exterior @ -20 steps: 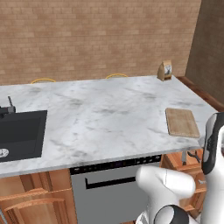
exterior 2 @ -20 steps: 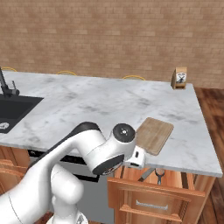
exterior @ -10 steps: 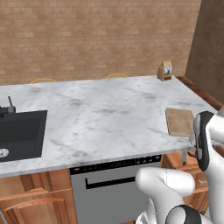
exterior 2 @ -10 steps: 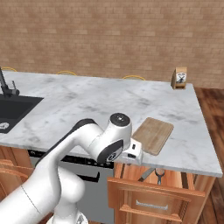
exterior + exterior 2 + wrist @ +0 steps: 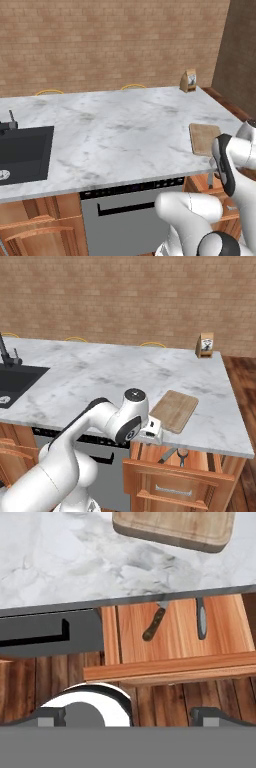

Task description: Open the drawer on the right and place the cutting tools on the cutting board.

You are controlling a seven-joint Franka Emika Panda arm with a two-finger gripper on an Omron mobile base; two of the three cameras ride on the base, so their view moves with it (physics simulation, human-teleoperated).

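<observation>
currently the drawer (image 5: 172, 639) stands pulled out from under the marble counter (image 5: 115, 130), at the right end of the island, just right of the grey dishwasher front (image 5: 132, 217). from the hand view its wooden floor is exposed and its flat front (image 5: 175, 669) runs across the near side. in the right base view the same drawer (image 5: 180, 476) juts toward the camera with a slim silver bar handle (image 5: 166, 490) on its front.

two cutting tools lie on the drawer floor, apart from each other. a knife with a dark brown handle (image 5: 154, 624) sits left of centre, tilted, its blade end tucked under the counter edge. a slim dark grey utensil (image 5: 201, 618) lies further right, roughly straight, top end also under the counter lip. in the right base view a dark utensil with a round head (image 5: 182, 455) shows inside the drawer.

the cutting board (image 5: 175, 528) lies flat on the counter directly above the open drawer, near the counter edge; nothing rests on it. it also shows in the left base view (image 5: 204, 138) and the right base view (image 5: 174, 410).

gripper (image 5: 127, 717): the two dark tips stand wide apart at the bottom of the hand view, nothing between them, above the wooden floor in front of the drawer. jaws spread, holding nothing.

a small brown paper bag (image 5: 206, 345) stands at the far right corner of the counter. black sink (image 5: 22, 154) at the left end.
</observation>
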